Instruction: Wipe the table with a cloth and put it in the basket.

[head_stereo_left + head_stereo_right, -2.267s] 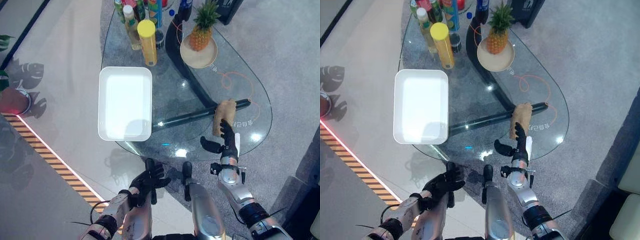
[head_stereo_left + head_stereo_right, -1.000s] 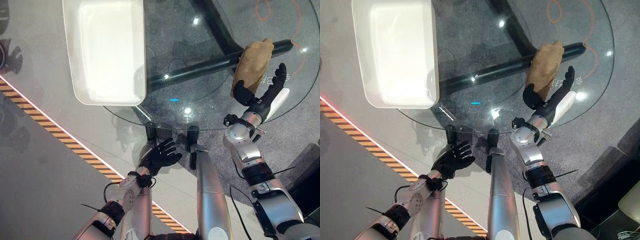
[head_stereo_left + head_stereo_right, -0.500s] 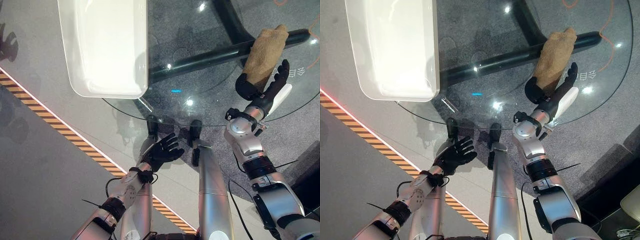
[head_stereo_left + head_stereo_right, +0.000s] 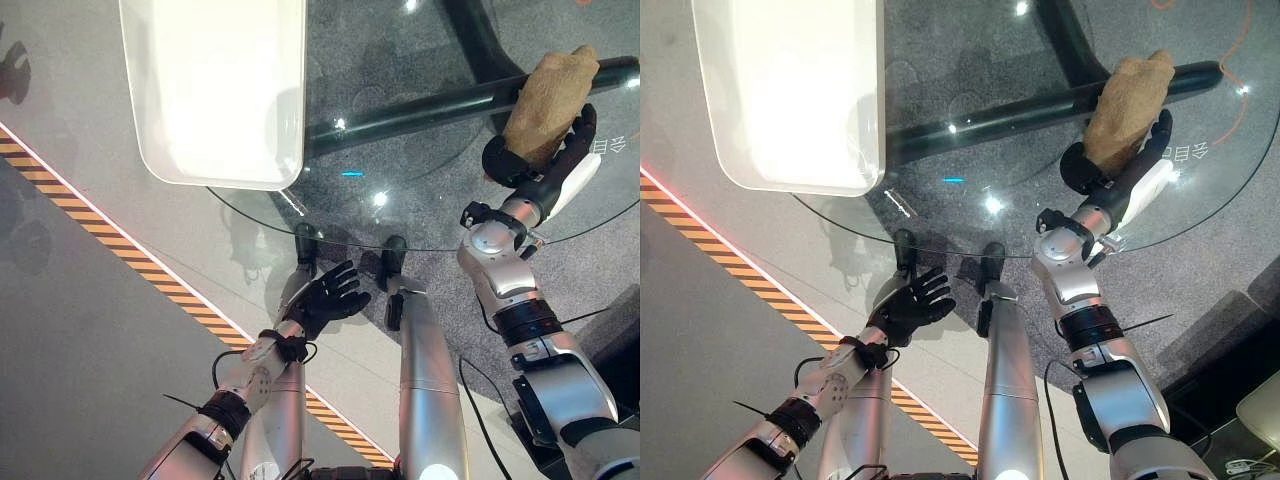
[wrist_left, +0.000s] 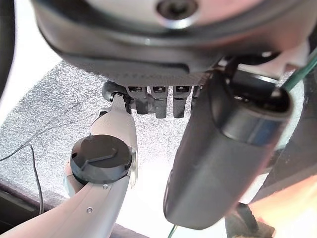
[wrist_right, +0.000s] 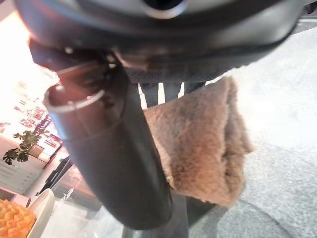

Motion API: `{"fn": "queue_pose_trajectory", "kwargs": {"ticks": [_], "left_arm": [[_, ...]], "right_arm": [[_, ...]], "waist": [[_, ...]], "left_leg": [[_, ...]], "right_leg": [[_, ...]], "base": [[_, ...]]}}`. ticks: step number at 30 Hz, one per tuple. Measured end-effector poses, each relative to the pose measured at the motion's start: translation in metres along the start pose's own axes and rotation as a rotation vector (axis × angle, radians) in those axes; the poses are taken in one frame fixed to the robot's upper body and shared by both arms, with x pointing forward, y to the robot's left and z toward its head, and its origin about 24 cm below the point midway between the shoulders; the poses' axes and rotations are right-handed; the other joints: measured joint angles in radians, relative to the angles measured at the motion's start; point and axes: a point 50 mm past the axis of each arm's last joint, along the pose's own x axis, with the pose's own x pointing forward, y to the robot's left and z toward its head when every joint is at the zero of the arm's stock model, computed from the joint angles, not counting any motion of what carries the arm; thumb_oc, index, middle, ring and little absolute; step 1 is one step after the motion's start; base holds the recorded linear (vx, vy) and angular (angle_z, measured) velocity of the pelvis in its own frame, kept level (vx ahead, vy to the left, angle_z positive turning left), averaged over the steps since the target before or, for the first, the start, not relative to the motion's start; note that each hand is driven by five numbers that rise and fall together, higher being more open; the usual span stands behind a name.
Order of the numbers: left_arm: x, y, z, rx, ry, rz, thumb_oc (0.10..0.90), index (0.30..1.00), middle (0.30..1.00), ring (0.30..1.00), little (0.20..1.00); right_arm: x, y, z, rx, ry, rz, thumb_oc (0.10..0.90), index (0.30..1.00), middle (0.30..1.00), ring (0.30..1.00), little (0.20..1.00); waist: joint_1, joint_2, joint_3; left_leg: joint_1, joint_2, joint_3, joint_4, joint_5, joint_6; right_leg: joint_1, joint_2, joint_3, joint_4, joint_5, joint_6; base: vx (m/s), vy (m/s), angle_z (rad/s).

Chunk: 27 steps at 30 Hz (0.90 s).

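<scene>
Overhead, a brown fuzzy cloth (image 4: 550,95) lies on the round glass desk (image 4: 400,160), well apart from the white rectangular plastic basket (image 4: 210,90) to its left. The right hand (image 4: 545,178) is open, thumb and straight fingers flanking the cloth's near end. The left hand (image 4: 325,297) hovers below the desk's edge, fingers spread. In the right wrist view, the cloth rests against the fingers, thumb alongside.

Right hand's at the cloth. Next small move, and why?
Probably curl the right hand shut on the cloth. Its thumb sits on one side of the cloth and its straight fingers on the other, so the cloth is bracketed but does not look pinched yet. The cloth lies on the glass table, and wiping needs a firm hold first. The left hand hangs open below the table's edge.
</scene>
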Motion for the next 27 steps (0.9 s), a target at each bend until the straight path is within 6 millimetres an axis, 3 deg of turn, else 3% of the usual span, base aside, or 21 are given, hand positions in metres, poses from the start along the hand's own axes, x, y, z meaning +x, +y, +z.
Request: {"fn": "queue_pose_trajectory", "kwargs": {"ticks": [1, 3, 11, 27], "left_arm": [[0.0, 0.0, 0.0, 0.0, 0.0, -0.001, 0.8, 0.9, 0.9, 0.9, 0.9], [0.0, 0.0, 0.0, 0.0, 0.001, 0.0, 0.8, 0.9, 0.9, 0.9, 0.9], [0.0, 0.0, 0.0, -0.001, 0.001, 0.0, 0.8, 0.9, 0.9, 0.9, 0.9], [0.001, -0.001, 0.0, -0.002, -0.002, 0.009, 0.8, 0.9, 0.9, 0.9, 0.9]], "right_arm": [[0.0, 0.0, 0.0, 0.0, 0.0, -0.001, 0.41, 0.566, 0.566, 0.566, 0.51], [0.003, -0.002, 0.001, -0.006, -0.003, -0.007, 0.1, 0.3, 0.3, 0.3, 0.2], [0.013, -0.006, 0.006, 0.01, 0.008, -0.032, 0.1, 0.3, 0.3, 0.3, 0.2], [0.014, -0.007, 0.005, 0.033, 0.03, -0.038, 0.1, 0.3, 0.3, 0.3, 0.2]], "waist": [[0.0, 0.0, 0.0], [0.0, 0.0, 0.0], [0.0, 0.0, 0.0], [0.0, 0.0, 0.0]], "left_leg": [[0.0, 0.0, 0.0, 0.0, 0.0, 0.0], [0.0, -0.001, -0.001, 0.0, 0.0, 0.0], [-0.001, 0.001, -0.002, -0.002, 0.001, 0.001], [-0.005, 0.0, -0.008, -0.003, 0.001, 0.0]], "right_leg": [[0.0, 0.0, 0.0, 0.0, 0.0, 0.0], [0.0, -0.001, 0.0, 0.001, 0.0, 0.0], [-0.003, 0.001, -0.002, -0.002, -0.002, -0.002], [-0.003, 0.0, -0.004, 0.0, -0.004, -0.002]], "base": [[0.0, 0.0, 0.0], [0.0, 0.0, 0.0], [0.0, 0.0, 0.0], [0.0, 0.0, 0.0]]}}
